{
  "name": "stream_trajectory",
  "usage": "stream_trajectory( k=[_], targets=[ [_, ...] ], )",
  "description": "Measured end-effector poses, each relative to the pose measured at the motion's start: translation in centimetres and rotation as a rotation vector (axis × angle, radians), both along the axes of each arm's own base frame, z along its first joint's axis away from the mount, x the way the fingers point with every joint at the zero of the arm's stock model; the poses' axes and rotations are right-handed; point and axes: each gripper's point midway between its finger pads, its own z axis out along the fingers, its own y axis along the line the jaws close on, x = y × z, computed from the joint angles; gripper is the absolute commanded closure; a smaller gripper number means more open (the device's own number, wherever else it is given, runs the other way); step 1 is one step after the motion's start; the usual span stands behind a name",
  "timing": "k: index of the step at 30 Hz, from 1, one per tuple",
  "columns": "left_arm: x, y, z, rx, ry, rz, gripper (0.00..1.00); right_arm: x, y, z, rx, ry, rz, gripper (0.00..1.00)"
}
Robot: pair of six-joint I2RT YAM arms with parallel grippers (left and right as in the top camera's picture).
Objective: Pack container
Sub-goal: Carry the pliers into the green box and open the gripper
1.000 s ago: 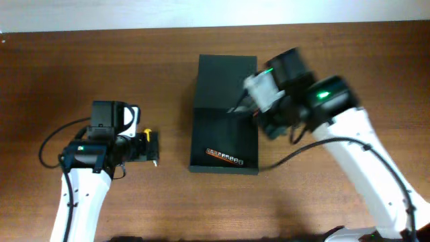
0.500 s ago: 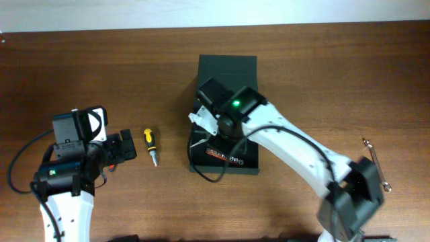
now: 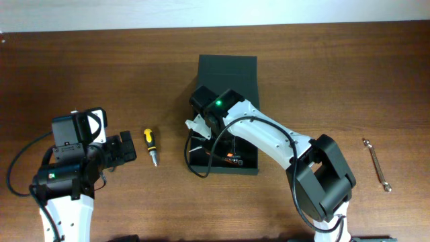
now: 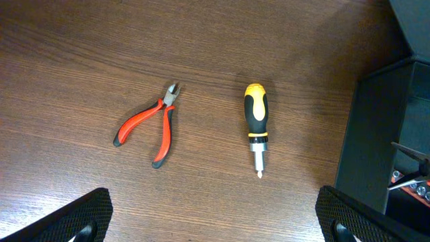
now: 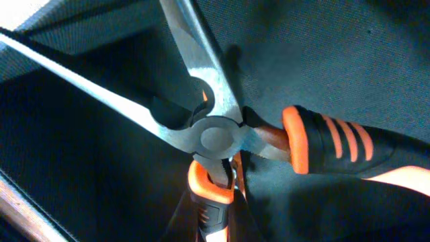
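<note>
The container (image 3: pixel 248 144) is a dark green-black box with its flat lid (image 3: pixel 228 67) open at the far side. Its wall also shows in the left wrist view (image 4: pixel 376 128). My right gripper (image 3: pixel 201 131) reaches down into the box. In the right wrist view it (image 5: pixel 215 208) is shut on one orange-and-black handle of a long-jawed cutting tool (image 5: pixel 215 138), whose silver blades are spread over the box floor. My left gripper (image 3: pixel 124 149) is open and empty (image 4: pixel 215 222), just left of a yellow-and-black screwdriver (image 3: pixel 150 143) (image 4: pixel 256 124).
Red-handled pliers (image 4: pixel 151 124) lie on the table left of the screwdriver in the left wrist view. An orange strip of bits (image 3: pixel 233 160) lies in the box's near end. A silver wrench (image 3: pixel 376 165) lies at the far right on the wooden table.
The right arm has swung from the box's right side down into its left part. The left arm pulled back left, leaving the screwdriver on the table.
</note>
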Motion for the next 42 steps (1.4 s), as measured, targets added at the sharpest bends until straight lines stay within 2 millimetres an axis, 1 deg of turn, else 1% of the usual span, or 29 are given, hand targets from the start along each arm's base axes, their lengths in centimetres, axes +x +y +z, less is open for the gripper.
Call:
stream_trajectory(
  k=[5, 7, 10, 12, 16, 17, 18, 19, 21, 22, 24, 30, 33, 35, 36, 37, 38, 40, 41, 42],
  targets=[
    [0.0, 0.0, 0.0, 0.000, 0.000, 0.000, 0.01, 0.1, -0.2, 0.0, 0.001, 0.007, -0.008, 0.96],
    [0.0, 0.0, 0.0, 0.000, 0.000, 0.000, 0.01, 0.2, -0.7, 0.0, 0.000, 0.019, -0.022, 0.96],
    [0.0, 0.0, 0.0, 0.000, 0.000, 0.000, 0.01, 0.8, -2.0, 0.0, -0.011, 0.033, -0.058, 0.96],
    [0.0, 0.0, 0.0, 0.000, 0.000, 0.000, 0.01, 1.6, -3.2, -0.1, -0.019, 0.043, -0.098, 0.96],
    [0.0, 0.0, 0.0, 0.000, 0.000, 0.000, 0.01, 2.8, -4.9, -0.3, -0.019, 0.053, -0.158, 0.96],
    [0.0, 0.0, 0.0, 0.000, 0.000, 0.000, 0.01, 2.9, -5.1, -0.4, -0.020, 0.053, -0.165, 0.86],
    [0.0, 0.0, 0.0, 0.000, 0.000, 0.000, 0.01, 2.9, -5.1, -0.4, -0.020, 0.055, -0.172, 0.61],
    [0.0, 0.0, 0.0, 0.000, 0.000, 0.000, 0.01, 2.9, -5.1, -0.4, -0.018, 0.056, -0.174, 0.50],
    [0.0, 0.0, 0.0, 0.000, 0.000, 0.000, 0.01, 2.9, -4.9, -0.4, -0.009, 0.058, -0.172, 0.44],
    [0.0, 0.0, 0.0, 0.000, 0.000, 0.000, 0.01, 2.9, -4.8, -0.4, -0.005, 0.059, -0.169, 0.39],
    [0.0, 0.0, 0.0, 0.000, 0.000, 0.000, 0.01, 2.8, -4.7, -0.3, 0.000, 0.063, -0.173, 0.37],
    [0.0, 0.0, 0.0, 0.000, 0.000, 0.000, 0.01, 2.1, -4.5, -0.2, 0.011, 0.098, -0.175, 0.36],
    [0.0, 0.0, 0.0, 0.000, 0.000, 0.000, 0.01, 1.4, -5.0, 0.4, -0.012, 0.128, -0.186, 0.36],
    [0.0, 0.0, 0.0, 0.000, 0.001, 0.000, 0.01, 1.6, -5.4, 1.7, -0.039, 0.116, -0.206, 0.34],
    [0.0, 0.0, 0.0, 0.000, 0.001, 0.000, 0.01, 2.0, -5.7, 2.9, -0.049, 0.094, -0.224, 0.28],
    [0.0, 0.0, 0.0, 0.000, 0.001, 0.000, 0.01, 2.6, -6.0, 4.5, -0.054, 0.064, -0.248, 0.16],
    [0.0, 0.0, 0.0, 0.000, 0.002, 0.000, 0.01, 3.2, -6.3, 6.3, -0.049, 0.025, -0.274, 0.01],
    [0.0, 0.0, 0.0, 0.000, 0.001, 0.000, 0.01, 4.6, -7.9, 11.0, -0.019, -0.064, -0.352, 0.01],
    [0.0, 0.0, 0.0, 0.000, 0.001, 0.000, 0.01, 5.3, -9.1, 13.7, 0.012, -0.116, -0.407, 0.01],
    [0.0, 0.0, 0.0, 0.000, 0.001, 0.000, 0.01, 5.8, -10.5, 16.0, 0.039, -0.159, -0.462, 0.01]
  ],
)
